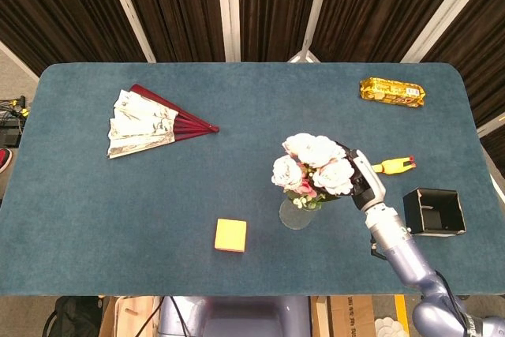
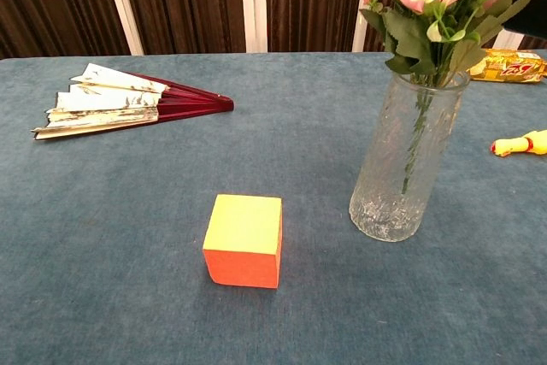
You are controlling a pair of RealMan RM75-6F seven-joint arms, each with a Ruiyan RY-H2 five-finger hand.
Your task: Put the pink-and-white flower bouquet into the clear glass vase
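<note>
The pink-and-white flower bouquet (image 1: 313, 165) stands with its stems inside the clear glass vase (image 1: 297, 215), right of the table's centre. My right hand (image 1: 360, 180) is at the right side of the blooms and grips the bouquet just under the flower heads. In the chest view the green stems reach well down inside the vase (image 2: 408, 160), and the leaves and pink blooms of the bouquet (image 2: 427, 6) sit at its rim. The blooms hide the hand's fingers. My left hand shows in neither view.
A folded paper fan (image 1: 150, 121) lies at the back left. An orange-and-yellow cube (image 1: 230, 235) sits left of the vase. A yellow snack pack (image 1: 392, 91), a small yellow toy (image 1: 392, 166) and a black open box (image 1: 434, 211) lie on the right.
</note>
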